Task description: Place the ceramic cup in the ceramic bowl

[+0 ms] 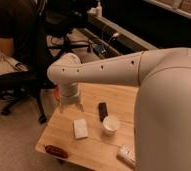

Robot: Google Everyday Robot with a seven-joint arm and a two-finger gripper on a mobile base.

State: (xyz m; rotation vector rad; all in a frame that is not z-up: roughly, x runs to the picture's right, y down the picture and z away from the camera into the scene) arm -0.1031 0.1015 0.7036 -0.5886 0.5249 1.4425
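The gripper (71, 107) hangs at the end of the white arm (114, 70), pointing straight down over the far left part of the wooden table (96, 147). As far as we can see, its two fingers (63, 107) are spread apart with only bare wood showing between them. It grips nothing and touches none of the objects.

Closest to us, the bulk of the arm fills the right side of the view. At the near edge of the table lies a dark red oblong thing (55, 151) on the left, and a pale blocky thing (126, 155) sits on the right, partly cut off by the arm.

Further in, a flat white block (80, 128) lies near the middle. Just right of it stands the white cup (110, 125), upright with its mouth open to us. A black bar (103, 111) lies just behind the cup, near it, and to the right of the gripper and apart from it.

Beyond the table, a black office chair (19, 82) stands on the pale floor with a person (11, 25) in dark clothes seated in it. A long ledge (119, 35) runs across the dark background.
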